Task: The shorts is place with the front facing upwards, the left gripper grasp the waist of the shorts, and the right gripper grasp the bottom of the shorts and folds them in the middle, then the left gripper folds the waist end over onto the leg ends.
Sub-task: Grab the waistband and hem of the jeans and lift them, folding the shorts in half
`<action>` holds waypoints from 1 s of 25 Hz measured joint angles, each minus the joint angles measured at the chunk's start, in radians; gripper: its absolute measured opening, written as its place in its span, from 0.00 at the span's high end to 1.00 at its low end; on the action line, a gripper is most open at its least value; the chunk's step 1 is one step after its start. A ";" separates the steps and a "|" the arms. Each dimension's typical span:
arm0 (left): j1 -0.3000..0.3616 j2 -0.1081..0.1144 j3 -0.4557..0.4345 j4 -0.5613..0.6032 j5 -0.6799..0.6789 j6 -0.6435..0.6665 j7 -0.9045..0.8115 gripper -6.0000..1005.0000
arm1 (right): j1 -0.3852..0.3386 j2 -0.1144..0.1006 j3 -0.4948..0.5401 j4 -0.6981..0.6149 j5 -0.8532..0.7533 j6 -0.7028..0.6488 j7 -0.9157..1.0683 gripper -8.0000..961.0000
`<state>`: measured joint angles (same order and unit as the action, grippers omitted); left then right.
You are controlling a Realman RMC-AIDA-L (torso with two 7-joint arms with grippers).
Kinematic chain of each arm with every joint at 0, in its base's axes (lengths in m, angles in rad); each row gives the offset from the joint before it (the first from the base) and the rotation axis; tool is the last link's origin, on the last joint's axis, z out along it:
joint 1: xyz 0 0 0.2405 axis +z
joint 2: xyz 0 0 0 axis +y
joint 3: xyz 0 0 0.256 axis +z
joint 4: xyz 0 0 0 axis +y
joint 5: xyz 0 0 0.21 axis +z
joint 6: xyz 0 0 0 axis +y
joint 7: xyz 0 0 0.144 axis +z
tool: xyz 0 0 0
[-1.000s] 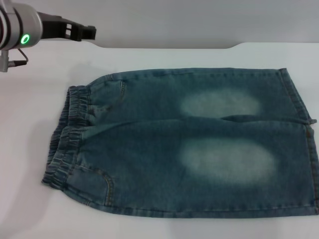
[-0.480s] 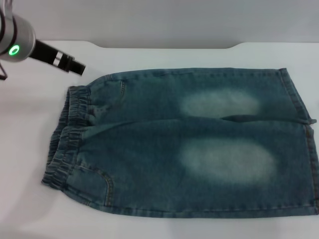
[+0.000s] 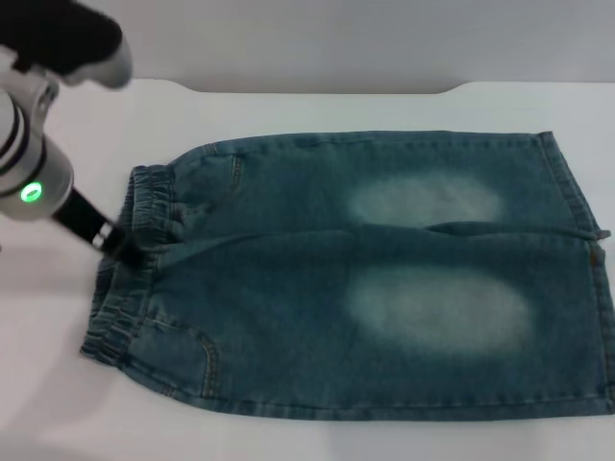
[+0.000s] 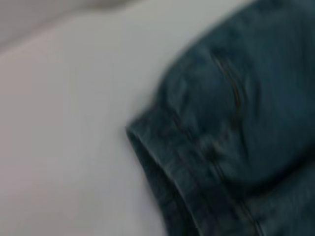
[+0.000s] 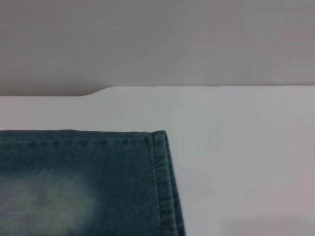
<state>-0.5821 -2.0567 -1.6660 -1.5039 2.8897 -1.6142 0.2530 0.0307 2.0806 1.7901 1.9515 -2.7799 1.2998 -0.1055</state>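
1. Down comes our left gripper [image 3: 123,252] from the table's far left corner, and now its tip is above the waist [image 3: 135,259] of the shorts [image 3: 384,279], about midway along the gathered band.
2. We cannot tell whether its jaws are apart or together; the tip is just a dark shape against the denim.
3. Our right gripper is out of sight; its wrist camera looks at the far corner of the leg ends [image 5: 165,182] from off the cloth.
4. We see the shorts lying flat, front up, on the white table [image 3: 317,110], waist to our left, hems to our right.
5. We judge the denim soft but fairly heavy; the thick elastic band offers the surest pinch.
6. Bare table lies beyond the waist and far edge, while the hems run close to the right border of our head view.
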 joint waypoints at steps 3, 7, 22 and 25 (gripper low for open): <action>-0.007 0.000 0.010 0.036 0.000 -0.021 -0.001 0.24 | -0.007 -0.001 -0.005 -0.017 0.008 -0.022 0.006 0.20; -0.016 0.000 0.014 0.065 0.000 -0.046 -0.003 0.25 | 0.002 -0.004 -0.012 -0.040 0.007 -0.028 0.006 0.20; -0.046 -0.002 0.075 0.174 0.000 -0.091 -0.043 0.27 | -0.017 -0.002 -0.055 -0.074 -0.009 -0.055 0.008 0.20; -0.054 -0.005 0.088 0.183 -0.001 -0.090 -0.054 0.27 | -0.016 -0.002 -0.058 -0.073 -0.010 -0.055 0.008 0.20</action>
<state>-0.6359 -2.0620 -1.5780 -1.3212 2.8889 -1.7046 0.1994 0.0148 2.0784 1.7320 1.8789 -2.7897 1.2450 -0.0971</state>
